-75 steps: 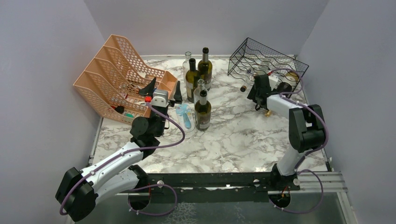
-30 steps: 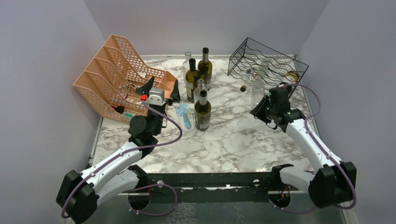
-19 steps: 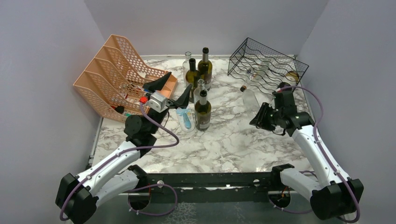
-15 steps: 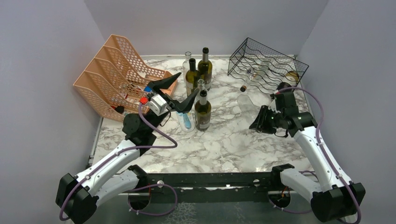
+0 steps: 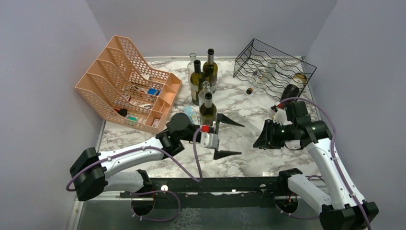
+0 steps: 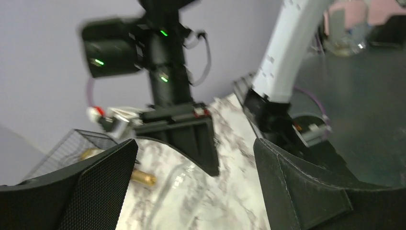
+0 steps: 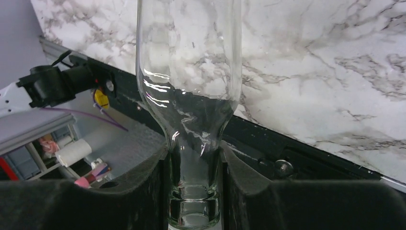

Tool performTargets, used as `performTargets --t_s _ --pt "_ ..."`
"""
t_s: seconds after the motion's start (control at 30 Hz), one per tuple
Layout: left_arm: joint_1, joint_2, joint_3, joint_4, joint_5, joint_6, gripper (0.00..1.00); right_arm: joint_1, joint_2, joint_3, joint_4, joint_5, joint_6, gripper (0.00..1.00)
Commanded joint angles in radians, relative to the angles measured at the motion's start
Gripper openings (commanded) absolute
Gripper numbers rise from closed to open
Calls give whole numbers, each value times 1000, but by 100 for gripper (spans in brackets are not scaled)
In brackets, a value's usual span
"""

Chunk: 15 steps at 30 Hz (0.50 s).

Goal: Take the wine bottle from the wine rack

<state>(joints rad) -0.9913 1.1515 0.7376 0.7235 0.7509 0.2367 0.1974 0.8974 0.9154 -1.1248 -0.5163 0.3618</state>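
Note:
The black wire wine rack [image 5: 273, 64] stands at the back right and holds other bottles, one of them dark with a gold neck [image 5: 287, 93]. My right gripper [image 7: 194, 160] is shut on the neck of a clear glass wine bottle [image 7: 189, 72] and holds it clear of the rack, low over the marble, body pointing away from the gripper. In the top view this gripper [image 5: 263, 136] is at centre right. My left gripper [image 5: 225, 136] is open wide and empty, facing the bottle [image 6: 177, 191] from the left, apart from it.
Several upright bottles [image 5: 203, 79] stand at the back centre, one [image 5: 208, 109] just behind my left gripper. A peach mesh organizer [image 5: 124, 79] fills the back left. A black rail [image 5: 215, 184] runs along the table's front edge.
My right gripper drew the clear bottle out of the rack and carried it toward the front and centre. My left arm swung from the organizer to the table's centre and stayed wide open.

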Motion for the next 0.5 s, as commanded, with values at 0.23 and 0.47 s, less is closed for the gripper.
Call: performTargets --t_s 0.23,0.47 --pt "-243 183 80 -364 -505 407 98 14 -101 25 -81 -175 -43 1" --pt "-245 263 114 -362 -550 372 99 22 -98 31 -85 -178 -49 1"
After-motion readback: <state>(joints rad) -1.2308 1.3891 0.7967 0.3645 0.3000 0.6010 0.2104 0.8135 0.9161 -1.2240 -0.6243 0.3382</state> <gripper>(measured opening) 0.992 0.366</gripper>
